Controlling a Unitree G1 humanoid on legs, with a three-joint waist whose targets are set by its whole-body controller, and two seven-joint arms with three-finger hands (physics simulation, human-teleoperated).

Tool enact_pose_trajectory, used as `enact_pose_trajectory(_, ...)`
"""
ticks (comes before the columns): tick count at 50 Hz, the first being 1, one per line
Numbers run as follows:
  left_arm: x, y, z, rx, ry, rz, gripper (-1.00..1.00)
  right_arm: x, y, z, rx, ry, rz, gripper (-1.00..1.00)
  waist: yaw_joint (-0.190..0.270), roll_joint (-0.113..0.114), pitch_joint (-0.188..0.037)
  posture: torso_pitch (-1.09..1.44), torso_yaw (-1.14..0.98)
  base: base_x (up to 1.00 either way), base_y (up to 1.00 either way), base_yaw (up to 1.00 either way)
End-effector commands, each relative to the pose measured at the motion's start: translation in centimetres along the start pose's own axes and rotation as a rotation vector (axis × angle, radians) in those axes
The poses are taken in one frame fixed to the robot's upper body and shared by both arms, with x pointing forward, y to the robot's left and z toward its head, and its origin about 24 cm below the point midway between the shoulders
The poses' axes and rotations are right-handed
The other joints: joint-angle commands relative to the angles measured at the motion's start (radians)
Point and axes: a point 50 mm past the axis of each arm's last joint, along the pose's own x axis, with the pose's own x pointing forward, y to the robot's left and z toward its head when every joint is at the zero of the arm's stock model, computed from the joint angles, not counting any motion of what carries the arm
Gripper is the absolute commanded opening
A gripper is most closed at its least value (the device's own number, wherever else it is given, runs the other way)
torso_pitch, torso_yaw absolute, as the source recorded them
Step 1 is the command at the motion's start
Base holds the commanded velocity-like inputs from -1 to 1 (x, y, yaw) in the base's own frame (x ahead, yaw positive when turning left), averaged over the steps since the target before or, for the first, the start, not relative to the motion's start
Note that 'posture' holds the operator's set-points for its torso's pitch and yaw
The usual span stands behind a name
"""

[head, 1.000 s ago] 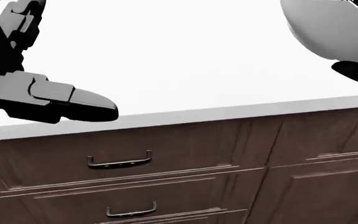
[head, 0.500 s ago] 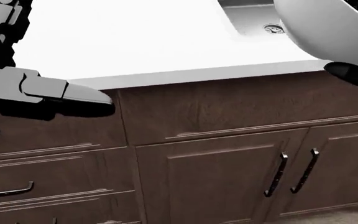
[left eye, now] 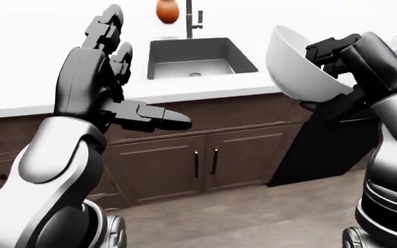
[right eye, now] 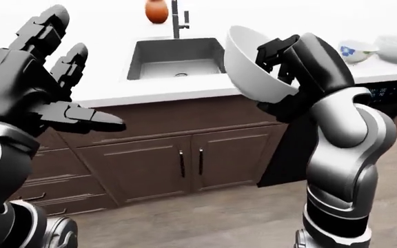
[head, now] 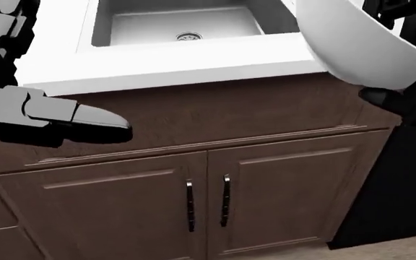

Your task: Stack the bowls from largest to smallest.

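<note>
White bowl gripped tilted by right robot hand — left robot hand raised, fingers spread

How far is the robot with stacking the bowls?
Nothing looks stacked yet. The right robot hand holds a large plain white bowl, tilted, beside the steel sink. The left robot hand is open and empty. Two more white bowls sit apart on the counter at the right-eye view's right, unstacked.

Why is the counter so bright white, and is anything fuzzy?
In the head view the countertop is washed out to plain white, with hardly any shading. In the right-eye view the two far bowls look soft and small; the held bowl looks sharp.
</note>
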Motion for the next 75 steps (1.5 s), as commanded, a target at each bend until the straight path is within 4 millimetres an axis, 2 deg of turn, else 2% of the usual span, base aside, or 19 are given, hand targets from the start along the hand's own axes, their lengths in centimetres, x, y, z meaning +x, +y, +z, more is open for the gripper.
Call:
enact_pose_trajectory(1, -0.1, -0.2, 1.3, 0.004, -0.084, -0.013, 1.00, -0.4, -2.3, 0.4, -0.030, -0.009, -0.127, -1.00, -0.006, 0.010, -0.025, 0.00, 0.00, 0.15, -1.00, 0.00)
enact_pose_trajectory(4, -0.1, -0.3, 1.4, 0.003, -0.086, -0.015, 1.00, -0.5, -2.7, 0.5, -0.028, -0.021, -0.153, -1.00, -0.001, -0.036, -0.003, 0.00, 0.00, 0.15, -1.00, 0.00)
enact_pose_trajectory(6, -0.1, -0.3, 1.4, 0.001, -0.087, -0.015, 1.00, -0.4, -2.6, 0.4, -0.027, -0.021, -0.153, -1.00, -0.013, -0.146, -0.033, 0.00, 0.00, 0.15, -1.00, 0.00)
enact_pose_trajectory(15, -0.1, -0.1, 1.9, -0.001, -0.095, -0.012, 1.00, -0.3, -2.6, 0.5, -0.036, -0.022, -0.153, -1.00, -0.037, -0.060, 0.021, 0.00, 0.00, 0.15, -1.00, 0.00)
enact_pose_trajectory(18, -0.2, -0.1, 1.9, -0.004, -0.097, -0.012, 1.00, -0.3, -2.4, 0.4, -0.043, -0.022, -0.147, -1.00, -0.017, 0.003, -0.002, 0.00, 0.00, 0.15, -1.00, 0.00)
enact_pose_trajectory(22, -0.1, 0.0, 2.0, -0.003, -0.099, -0.011, 1.00, -0.2, -2.7, 0.6, -0.033, -0.024, -0.154, -1.00, -0.019, 0.006, -0.025, 0.00, 0.00, 0.15, -1.00, 0.00)
enact_pose_trajectory(28, -0.1, 0.0, 2.3, 0.000, -0.104, -0.011, 1.00, -0.2, -2.8, 0.6, -0.029, -0.023, -0.159, -1.00, -0.022, -0.138, -0.020, 0.00, 0.00, 0.15, -1.00, 0.00)
enact_pose_trajectory(37, -0.1, 0.0, 2.4, 0.000, -0.105, -0.011, 1.00, -0.2, -2.4, 0.5, -0.027, -0.022, -0.153, -1.00, -0.036, -0.052, 0.018, 0.00, 0.00, 0.15, -1.00, 0.00)
enact_pose_trajectory(39, -0.1, 0.1, 2.4, 0.000, -0.105, -0.009, 1.00, -0.2, -2.3, 0.5, -0.026, -0.022, -0.150, -1.00, -0.010, 0.033, -0.014, 0.00, 0.00, 0.15, -1.00, 0.00)
enact_pose_trajectory(40, -0.1, 0.1, 2.4, 0.000, -0.106, -0.009, 1.00, -0.2, -2.2, 0.4, -0.026, -0.023, -0.148, -1.00, -0.023, -0.022, 0.016, 0.00, 0.00, 0.15, -1.00, 0.00)
enact_pose_trajectory(43, -0.2, 0.2, 2.3, -0.002, -0.105, -0.006, 1.00, -0.3, -2.2, 0.5, -0.027, -0.024, -0.149, -1.00, -0.019, 0.006, -0.028, 0.00, 0.00, 0.15, -1.00, 0.00)
enact_pose_trajectory(46, -0.2, 0.2, 2.1, -0.001, -0.103, -0.006, 1.00, -0.3, -2.1, 0.5, -0.028, -0.026, -0.146, -1.00, -0.009, -0.027, -0.003, 0.00, 0.00, 0.15, -1.00, 0.00)
enact_pose_trajectory(49, -0.1, 0.1, 2.2, -0.001, -0.105, -0.008, 1.00, -0.2, -2.0, 0.6, -0.024, -0.029, -0.145, -1.00, -0.022, -0.149, -0.038, 0.00, 0.00, 0.15, -1.00, 0.00)
enact_pose_trajectory(52, -0.2, 0.1, 2.3, -0.001, -0.106, -0.008, 1.00, -0.3, -2.0, 0.8, -0.025, -0.041, -0.138, -1.00, -0.055, -0.077, 0.013, 0.00, 0.00, 0.11, -0.64, 0.00)
enact_pose_trajectory(54, -0.2, 0.2, 2.3, 0.000, -0.107, -0.007, 1.00, -0.4, -2.1, 1.1, -0.024, -0.049, -0.137, -1.00, -0.019, -0.125, -0.007, 0.00, 0.00, 0.02, 0.00, 1.00)
enact_pose_trajectory(63, 0.0, 0.6, 2.3, -0.007, -0.107, -0.007, 1.00, -0.2, -2.2, 1.3, -0.031, -0.051, -0.130, -1.00, 0.000, -0.102, 0.017, 0.00, 0.00, 0.02, 0.00, 1.00)
enact_pose_trajectory(67, 0.0, 0.7, 2.4, -0.007, -0.108, -0.005, 1.00, -0.2, -2.1, 1.4, -0.035, -0.054, -0.126, -1.00, 0.005, -0.035, 0.000, 0.00, 0.00, 0.02, 0.00, 1.00)
enact_pose_trajectory(73, -0.1, 0.8, 2.7, -0.004, -0.111, -0.003, 1.00, -0.3, -2.1, 1.7, -0.035, -0.062, -0.121, -1.00, -0.023, -0.174, 0.041, 0.00, 0.00, 0.02, 0.00, 1.00)
enact_pose_trajectory(75, -0.1, 0.9, 2.8, -0.004, -0.112, 0.000, 1.00, -0.3, -2.2, 1.8, -0.034, -0.065, -0.122, -1.00, -0.015, -0.114, 0.041, 0.00, 0.00, 0.02, 0.00, 1.00)
